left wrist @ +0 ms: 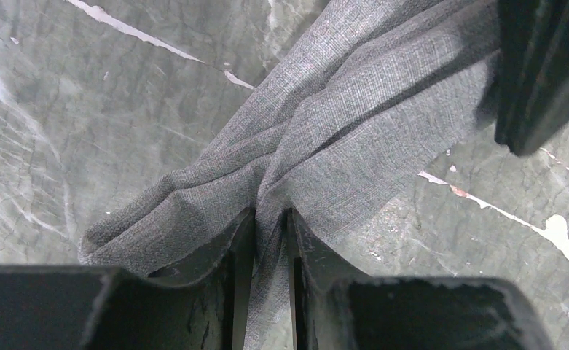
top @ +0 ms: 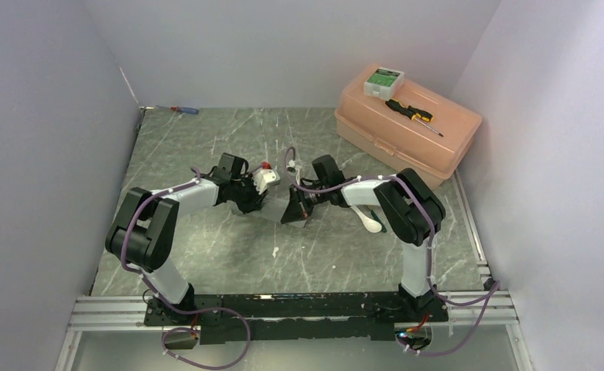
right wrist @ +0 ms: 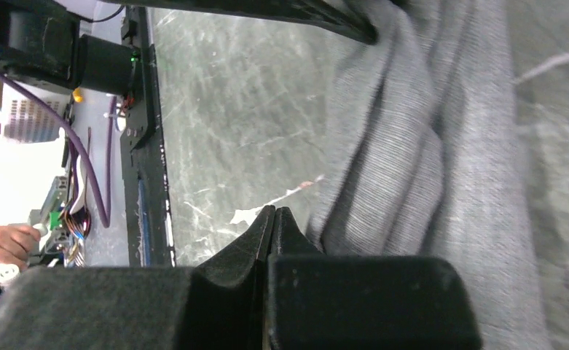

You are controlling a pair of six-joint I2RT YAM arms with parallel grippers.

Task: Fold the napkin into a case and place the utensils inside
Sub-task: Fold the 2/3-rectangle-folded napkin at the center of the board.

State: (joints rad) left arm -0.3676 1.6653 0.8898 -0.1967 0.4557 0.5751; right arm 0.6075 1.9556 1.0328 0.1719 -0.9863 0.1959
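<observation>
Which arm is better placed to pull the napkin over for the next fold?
Left. The left gripper pinches a bunched fold of the napkin. The right gripper is shut on nothing, tips meeting beside the napkin, so it would probably need to regrasp first.

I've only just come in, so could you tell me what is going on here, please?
The left tool is pinching a fold of the bunched grey napkin. The right tool is shut beside it, with no fabric visible between its tips. The white spoon lies on the table by the right arm, not yet inside.
</observation>
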